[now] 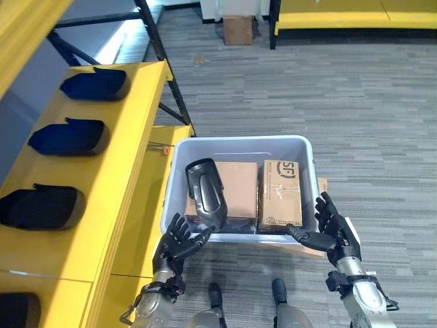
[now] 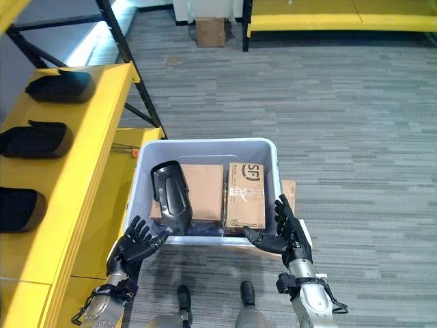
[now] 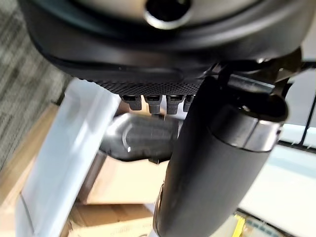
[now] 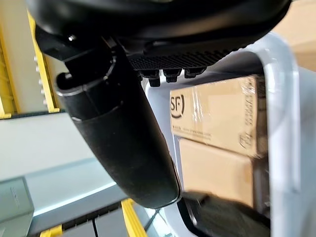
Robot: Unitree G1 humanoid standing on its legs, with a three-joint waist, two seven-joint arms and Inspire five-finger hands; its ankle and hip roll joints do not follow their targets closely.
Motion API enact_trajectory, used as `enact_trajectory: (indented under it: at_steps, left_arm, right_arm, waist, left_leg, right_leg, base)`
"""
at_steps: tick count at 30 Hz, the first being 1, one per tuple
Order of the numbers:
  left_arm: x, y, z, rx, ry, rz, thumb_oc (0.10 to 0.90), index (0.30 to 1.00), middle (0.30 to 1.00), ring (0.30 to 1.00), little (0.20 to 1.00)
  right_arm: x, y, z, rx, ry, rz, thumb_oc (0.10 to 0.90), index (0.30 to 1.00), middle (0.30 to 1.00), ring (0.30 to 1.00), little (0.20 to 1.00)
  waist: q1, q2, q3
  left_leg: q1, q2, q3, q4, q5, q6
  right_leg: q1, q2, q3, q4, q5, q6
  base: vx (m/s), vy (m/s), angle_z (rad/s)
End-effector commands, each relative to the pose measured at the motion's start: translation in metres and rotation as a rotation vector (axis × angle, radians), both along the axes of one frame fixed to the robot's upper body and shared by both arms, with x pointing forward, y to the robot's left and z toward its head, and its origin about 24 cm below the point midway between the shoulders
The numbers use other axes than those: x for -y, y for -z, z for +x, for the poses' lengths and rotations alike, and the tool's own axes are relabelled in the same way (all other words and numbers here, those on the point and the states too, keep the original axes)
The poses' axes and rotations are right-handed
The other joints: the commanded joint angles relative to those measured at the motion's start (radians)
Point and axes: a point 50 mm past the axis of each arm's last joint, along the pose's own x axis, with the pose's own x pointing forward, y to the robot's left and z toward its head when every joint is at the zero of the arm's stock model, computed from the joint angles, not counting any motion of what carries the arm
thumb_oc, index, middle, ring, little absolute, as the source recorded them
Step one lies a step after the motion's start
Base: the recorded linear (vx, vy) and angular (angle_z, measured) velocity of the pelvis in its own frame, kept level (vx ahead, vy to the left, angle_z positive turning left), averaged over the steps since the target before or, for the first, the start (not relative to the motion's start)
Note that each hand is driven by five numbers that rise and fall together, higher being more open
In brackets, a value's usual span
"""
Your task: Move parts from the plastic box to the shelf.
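Looking down, I see the dark part (image 1: 205,192) lying in the plastic box (image 1: 240,145), on its left side atop cardboard cartons (image 1: 281,193).

Its long axis runs from near edge to far wall, leaning slightly left at the top. My left hand (image 1: 177,240) and right hand (image 1: 333,230) sit at the near corners, fingers spread, gripping nothing. Similar parts (image 1: 69,137) line the yellow shelf (image 1: 126,150) left.

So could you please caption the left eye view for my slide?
Open left hand and right hand flank the plastic box holding a dark part.
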Motion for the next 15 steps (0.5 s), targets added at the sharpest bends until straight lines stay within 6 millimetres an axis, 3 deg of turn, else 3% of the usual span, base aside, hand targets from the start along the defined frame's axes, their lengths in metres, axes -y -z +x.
enact_trajectory:
  at_steps: [1,9,15]
  left_arm:
    - [-0.017,-0.027,0.01,0.165,-0.04,0.073,0.9,1.0,1.0,1.0,1.0]
    - [-0.018,-0.035,0.019,0.198,-0.044,0.092,0.9,1.0,1.0,1.0,1.0]
    - [-0.013,-0.045,0.026,0.237,0.022,0.134,0.9,1.0,1.0,1.0,1.0]
  right_arm:
    - [-0.001,-0.04,0.012,0.225,-0.02,-0.026,0.9,1.0,1.0,1.0,1.0]
    - [-0.01,-0.053,0.022,0.286,-0.063,-0.066,0.9,1.0,1.0,1.0,1.0]
    - [-0.015,-0.072,0.032,0.361,-0.109,-0.126,0.9,1.0,1.0,1.0,1.0]
  waist:
    - [-0.012,-0.043,-0.097]
    - [-0.009,-0.089,-0.118]
    - [0.008,-0.115,-0.114]
  left_leg:
    - [-0.165,0.033,-0.035,-0.012,0.123,-0.038]
    - [-0.179,-0.007,-0.014,-0.017,0.076,0.008]
    - [-0.221,-0.055,-0.026,0.055,0.011,0.047]
  right_leg:
    - [0.148,0.018,-0.055,-0.001,-0.141,0.005]
    - [0.113,-0.034,-0.048,0.016,-0.128,0.049]
    - [0.062,-0.072,-0.073,0.15,-0.111,0.079]
  base:
    - [0.04,0.081,-0.07]
    - [0.08,0.118,-0.18]
    - [0.09,0.123,0.11]
